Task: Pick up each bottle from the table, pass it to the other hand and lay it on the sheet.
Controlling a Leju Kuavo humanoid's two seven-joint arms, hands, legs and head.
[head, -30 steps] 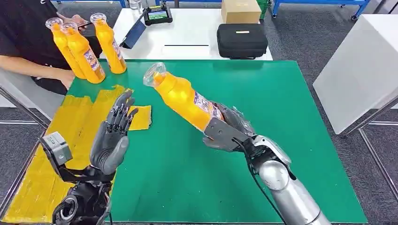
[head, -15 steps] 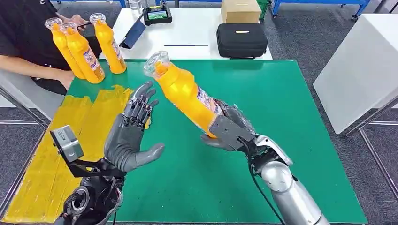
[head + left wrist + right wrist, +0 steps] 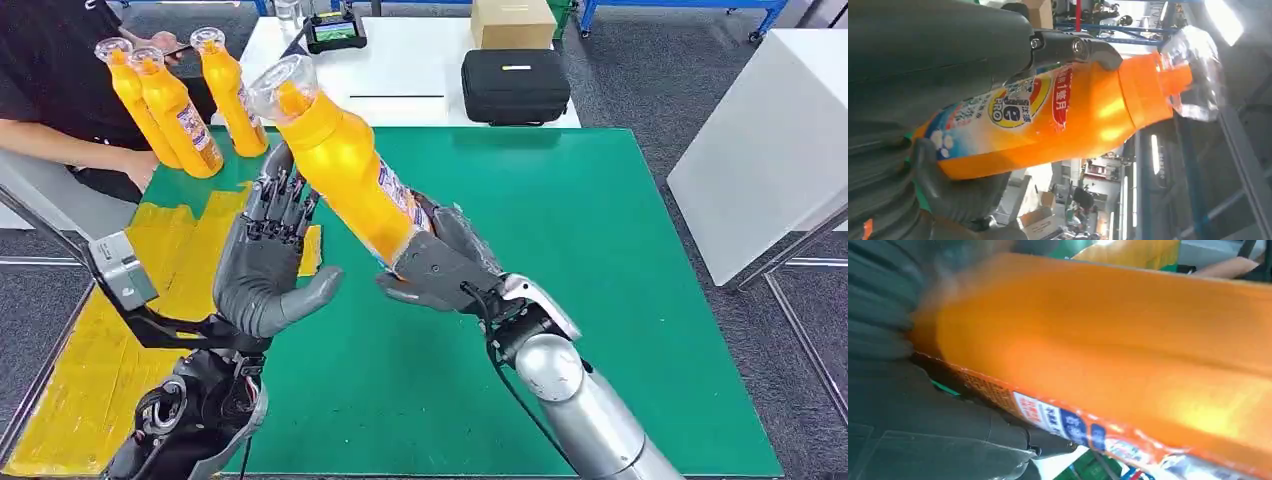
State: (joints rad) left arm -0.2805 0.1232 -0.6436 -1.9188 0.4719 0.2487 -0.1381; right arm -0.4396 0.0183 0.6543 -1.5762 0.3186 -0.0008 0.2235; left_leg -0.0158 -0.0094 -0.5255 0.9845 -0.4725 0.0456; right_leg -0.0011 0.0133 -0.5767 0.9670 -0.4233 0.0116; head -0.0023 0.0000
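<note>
An orange bottle (image 3: 345,170) with a clear cap is tilted up above the green table (image 3: 580,240), cap toward the far left. My right hand (image 3: 440,272) grips its base, and the right wrist view shows the bottle (image 3: 1128,360) lying across that hand (image 3: 923,430). My left hand (image 3: 265,265) stands open just left of the bottle, fingers spread by the neck and thumb apart from it. In the left wrist view the bottle (image 3: 1048,125) lies between that hand's (image 3: 923,60) palm and thumb. The yellow sheet (image 3: 170,270) covers the table's left side.
Three more orange bottles (image 3: 178,112) stand at the table's far left corner. A person in black (image 3: 50,90) sits beside them, forearm near the edge. Behind is a white table with a black case (image 3: 515,85), a cardboard box (image 3: 512,22) and a small screen (image 3: 335,32).
My right hand has raised the bottle and swung it left and more upright. My left hand has come up and rightward to stand alongside the bottle.
</note>
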